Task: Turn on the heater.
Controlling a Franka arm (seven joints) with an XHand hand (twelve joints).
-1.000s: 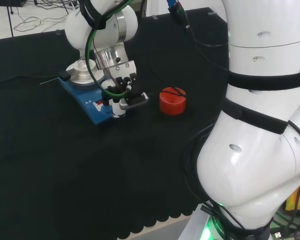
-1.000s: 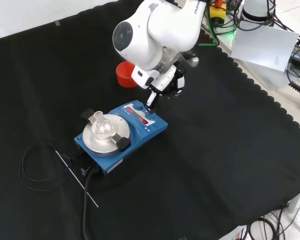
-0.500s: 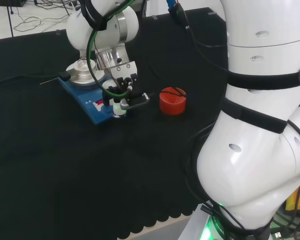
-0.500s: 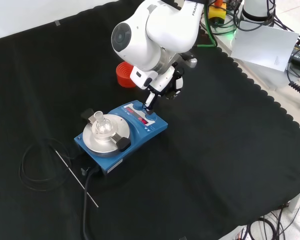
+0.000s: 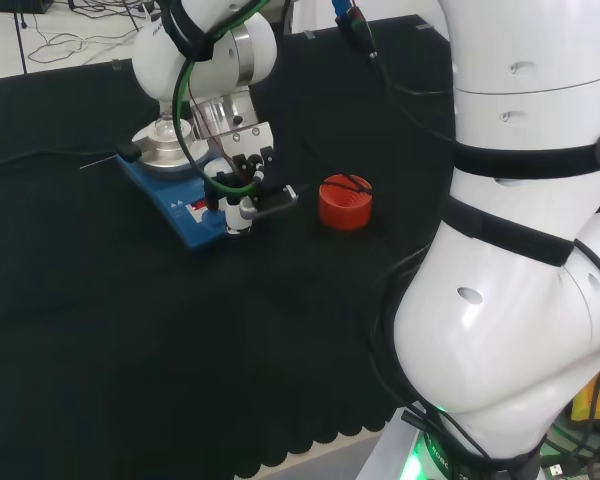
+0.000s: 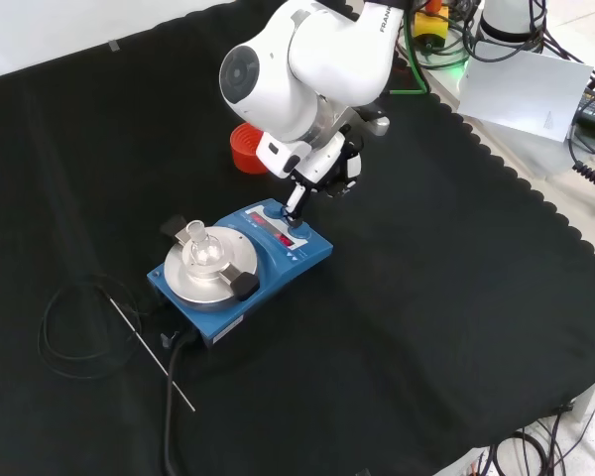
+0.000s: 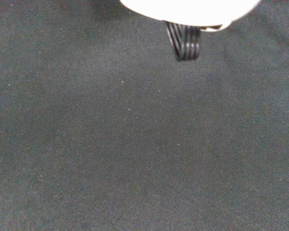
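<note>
The heater (image 6: 270,266) is a blue box with a round silver plate and a red-marked control panel (image 6: 284,230). A small clear flask (image 6: 200,248) stands on the plate. The hand (image 6: 322,164) hangs over the panel's far end, with one straight finger (image 6: 297,198) pointing down onto the panel. In the head view the hand (image 5: 242,178) is at the near right corner of the heater (image 5: 185,218), its white fingertip (image 5: 237,214) on the blue top. In the wrist view, black cloth lies under a black ribbed part of the hand (image 7: 184,43).
A red ribbed ring stand (image 5: 345,202) sits on the cloth right of the heater in the head view, behind the arm (image 6: 246,151) in the front view. A black cable (image 6: 64,332) coils left of the heater, and a thin rod (image 6: 154,357) lies beside it.
In the front view the hand and arm have shifted slightly left over the heater's panel. The heater and flask have not moved.
</note>
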